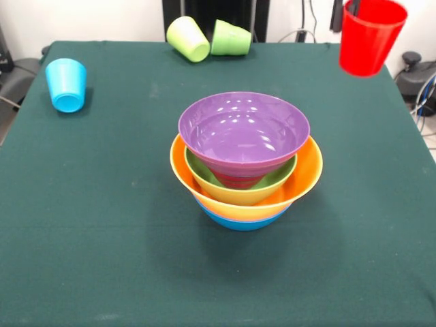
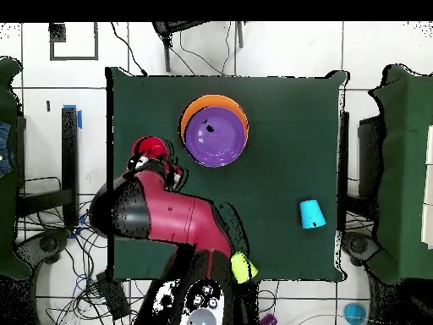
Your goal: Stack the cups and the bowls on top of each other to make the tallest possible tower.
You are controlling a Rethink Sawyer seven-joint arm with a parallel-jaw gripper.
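Observation:
The tower (image 1: 243,163) stands mid-table: a blue bowl (image 1: 238,221) at the bottom, then orange (image 1: 308,174), green (image 1: 203,174), a red rim (image 1: 238,181) and a purple bowl (image 1: 243,133) on top, open side up. From overhead it shows purple inside orange (image 2: 215,133). My gripper (image 1: 353,8) is shut on the red cup (image 1: 370,37), held upright in the air above the table's right side. Overhead, the gripper (image 2: 157,166) and the red cup (image 2: 150,147) are left of the tower. The sky blue cup (image 1: 67,84) lies on its side at far left. The yellow-green cup (image 1: 189,39) and the green cup (image 1: 231,38) lie side by side at the far edge.
The green table cloth (image 1: 82,218) covers the whole table. My red and black arm (image 2: 182,220) reaches over the table's bottom-left part in the overhead view, covering the green cup there. Cables and stands lie round the table's edges.

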